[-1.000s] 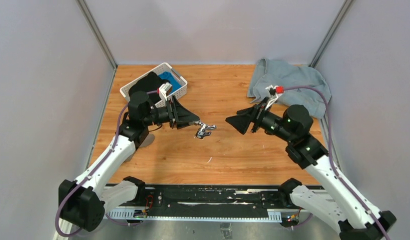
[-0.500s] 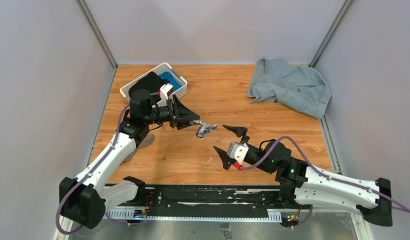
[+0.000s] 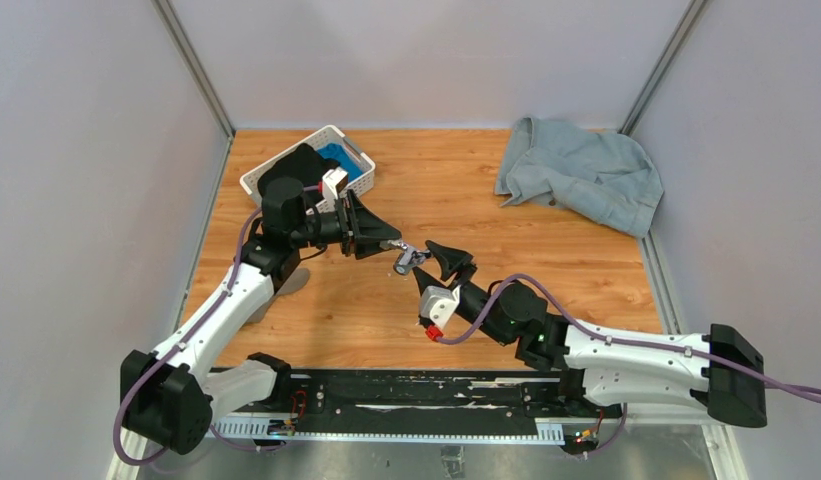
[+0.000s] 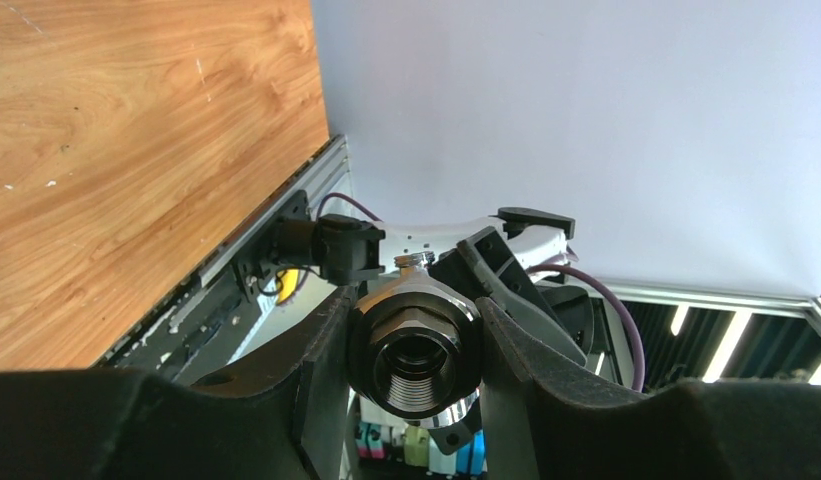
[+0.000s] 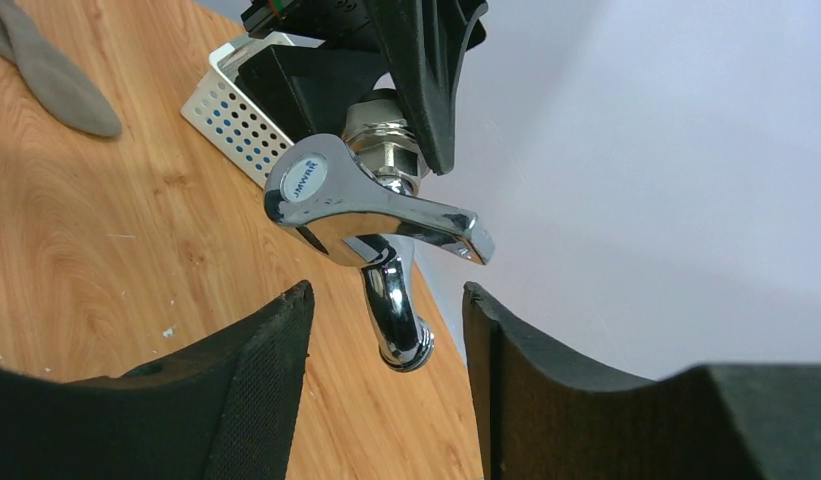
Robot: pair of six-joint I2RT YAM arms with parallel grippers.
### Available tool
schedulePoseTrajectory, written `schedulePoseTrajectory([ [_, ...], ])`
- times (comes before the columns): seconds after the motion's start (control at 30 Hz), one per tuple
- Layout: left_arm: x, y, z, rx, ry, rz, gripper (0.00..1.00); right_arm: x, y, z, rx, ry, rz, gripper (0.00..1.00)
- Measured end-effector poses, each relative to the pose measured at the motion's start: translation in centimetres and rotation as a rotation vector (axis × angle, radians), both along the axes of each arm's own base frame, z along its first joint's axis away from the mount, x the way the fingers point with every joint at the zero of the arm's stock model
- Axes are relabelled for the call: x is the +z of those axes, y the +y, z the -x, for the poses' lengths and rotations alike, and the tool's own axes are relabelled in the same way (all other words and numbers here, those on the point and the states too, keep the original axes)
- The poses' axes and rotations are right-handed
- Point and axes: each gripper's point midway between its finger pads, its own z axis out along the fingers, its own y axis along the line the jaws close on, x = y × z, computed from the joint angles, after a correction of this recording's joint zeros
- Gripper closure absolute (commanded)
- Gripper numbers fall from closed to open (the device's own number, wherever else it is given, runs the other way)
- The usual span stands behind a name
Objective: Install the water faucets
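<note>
Item: faucet (image 5: 371, 205), pinched at its threaded end by left gripper (image 4: 414, 335); right gripper (image 5: 383, 345) was spread, flanking spout (image 5: 394, 315). You needed to centre it before closing.

faucet (image 5: 371, 215) — clamped above by left tool (image 5: 386, 120) | right tool (image 5: 388, 300) fingers apart

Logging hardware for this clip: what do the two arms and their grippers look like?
Both arms, left arm and right arm, have white link shells with black joints and bases. A purple cable runs along each to the wrist. The left gripper and right gripper carry black, wedge-shaped fingers. A small white block sits at each wrist; the right one shows a red tip.
</note>
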Motion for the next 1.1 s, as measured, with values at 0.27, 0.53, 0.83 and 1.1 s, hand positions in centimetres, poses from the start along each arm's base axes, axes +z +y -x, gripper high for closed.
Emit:
schedulePoseTrajectory([
  [0.27,0.1,0.0,0.0,-0.003,-0.006,0.003,1.0,0.0,1.0,-0.3,0.002,0.011,-0.044,0.65],
  [0.53,-0.3,0.4,-0.8,0.039,-0.007,-0.012,1.0,-0.5,1.9,-0.5,0.009,0.08,-0.104,1.0],
  [0.83,-0.1,0.3,-0.8,0.035,-0.015,-0.006,1.0,-0.1,1.9,0.1,0.084,0.344,-0.305,0.93],
  [1.1,0.5,0.3,-0.5,0.02,-0.031,0.01,1.0,0.2,1.9,-0.4,0.069,0.371,-0.325,0.51],
])
